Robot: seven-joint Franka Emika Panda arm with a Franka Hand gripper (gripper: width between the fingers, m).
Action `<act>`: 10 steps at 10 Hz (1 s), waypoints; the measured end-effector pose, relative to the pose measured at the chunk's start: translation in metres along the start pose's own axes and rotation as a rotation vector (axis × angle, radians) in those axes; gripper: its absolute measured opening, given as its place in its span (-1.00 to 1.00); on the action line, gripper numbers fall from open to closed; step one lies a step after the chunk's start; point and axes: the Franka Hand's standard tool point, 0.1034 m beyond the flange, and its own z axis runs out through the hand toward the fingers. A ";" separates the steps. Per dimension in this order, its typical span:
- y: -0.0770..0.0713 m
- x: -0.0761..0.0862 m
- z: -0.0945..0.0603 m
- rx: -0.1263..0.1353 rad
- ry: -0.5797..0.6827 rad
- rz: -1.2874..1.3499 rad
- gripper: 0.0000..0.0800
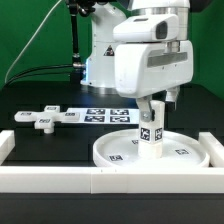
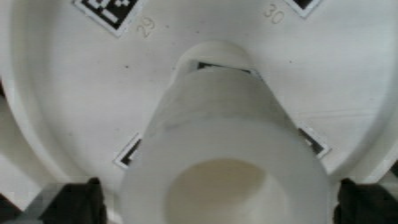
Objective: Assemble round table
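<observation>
The large round disc (image 1: 118, 156) lies flat on the black table, against the front wall. On it the short cylindrical leg (image 1: 150, 134) stands upright, with tags on its side. My gripper (image 1: 152, 112) hangs straight down over the leg, its open jaws on either side of the leg's top. In the wrist view the leg (image 2: 217, 150) fills the middle, seen from above over the disc (image 2: 71, 90). My gripper (image 2: 217, 205) straddles it, with a dark fingertip (image 2: 79, 204) at each side and a small gap to the leg. The cross-shaped base (image 1: 40, 119) lies apart at the exterior view's left.
The marker board (image 1: 100, 114) lies flat behind the disc. A white border wall (image 1: 60, 180) runs along the front and up both sides. The arm's white base stands at the back.
</observation>
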 end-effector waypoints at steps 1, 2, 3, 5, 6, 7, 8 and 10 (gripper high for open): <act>0.000 -0.001 0.000 0.002 -0.008 -0.051 0.62; 0.001 -0.002 0.000 0.002 -0.008 -0.087 0.62; 0.001 -0.003 0.000 0.002 -0.009 -0.151 0.62; 0.002 -0.005 0.001 -0.001 -0.016 -0.298 0.62; 0.002 -0.005 0.002 -0.005 -0.028 -0.413 0.62; 0.002 -0.007 0.003 -0.005 -0.036 -0.526 0.62; 0.004 -0.009 0.004 -0.003 -0.037 -0.622 0.62; 0.002 -0.009 0.004 -0.002 -0.053 -0.786 0.62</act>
